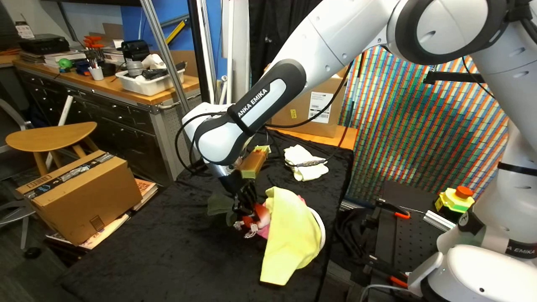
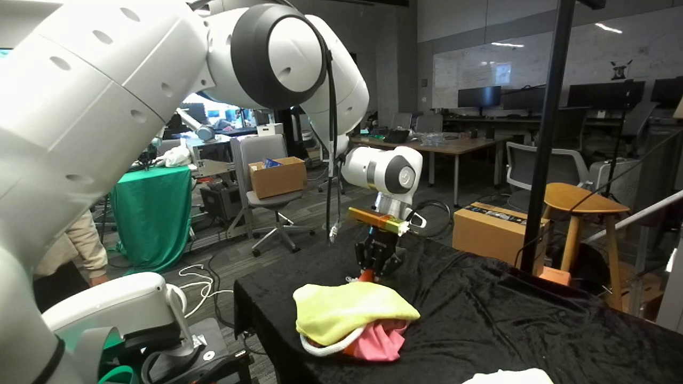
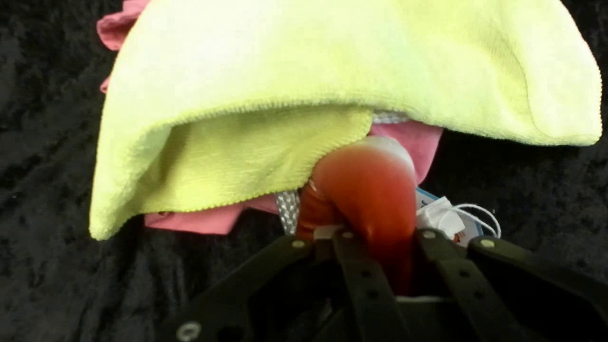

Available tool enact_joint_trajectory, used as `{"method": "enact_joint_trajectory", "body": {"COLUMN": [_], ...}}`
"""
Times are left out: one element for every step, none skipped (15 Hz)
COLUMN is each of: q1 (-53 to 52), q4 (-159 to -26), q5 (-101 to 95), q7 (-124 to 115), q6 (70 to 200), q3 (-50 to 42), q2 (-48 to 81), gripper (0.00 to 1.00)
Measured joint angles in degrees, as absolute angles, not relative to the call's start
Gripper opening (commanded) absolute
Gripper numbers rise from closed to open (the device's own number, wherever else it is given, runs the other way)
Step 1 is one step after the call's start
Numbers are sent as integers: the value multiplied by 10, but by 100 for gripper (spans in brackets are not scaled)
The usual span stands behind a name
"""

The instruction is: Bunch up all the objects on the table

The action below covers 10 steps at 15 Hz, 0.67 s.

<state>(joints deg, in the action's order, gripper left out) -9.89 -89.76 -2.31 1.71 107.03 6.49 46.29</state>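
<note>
The yellow cloth [image 1: 289, 235] tops the heap here, with the pink cloth [image 2: 379, 341] poking out from under it and the white rope [image 2: 323, 351] showing along its edge, all of it on the black-draped table [image 1: 168, 260]. And right beside the yellow cloth, there's the gripper [image 3: 387, 240], closed around the red-orange item [image 3: 373, 190], its rounded end at the cloth's rim; whether item and cloth actually touch, I can't quite tell. So this looks like the step of adding the red-orange item to the bunch, and it's very nearly in! What's wanted next, I'd judge, is a short nudge in towards the yellow cloth, low and gentle, so the item tucks in without shoving the pink cloth along, then a clean release. But look, one straggler: the white cloth [image 1: 303, 156], lying apart from the yellow cloth in both exterior views. That one probably calls for a trip of its own: lift clear without dragging the yellow cloth off its perch, cross over, pinch a fold, and carry it back to rest against the yellow cloth.
</note>
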Motion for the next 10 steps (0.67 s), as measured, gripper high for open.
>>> {"method": "enact_joint_trajectory", "body": {"q1": [-99, -99, -100, -100, -101, -102, -102, -102, -102, -102], "q4": [-896, -895, -894, -892, -889, -887, -885, -883, -881, -879], "q5": [-23, -23, -23, -23, -23, -23, -23, -23, -23, -22], "q7": [17, 17, 17, 17, 17, 17, 17, 17, 17, 17], "q6": [1064, 1059, 1054, 1049, 1046, 1044, 1044, 1043, 1043, 1043], "q3": [65, 65, 65, 65, 66, 66, 66, 67, 67, 67], "q2": [463, 463, 463, 463, 463, 463, 464, 464, 465, 465], "gripper": [11, 11, 13, 21, 45, 46, 47, 55, 62, 69]}}
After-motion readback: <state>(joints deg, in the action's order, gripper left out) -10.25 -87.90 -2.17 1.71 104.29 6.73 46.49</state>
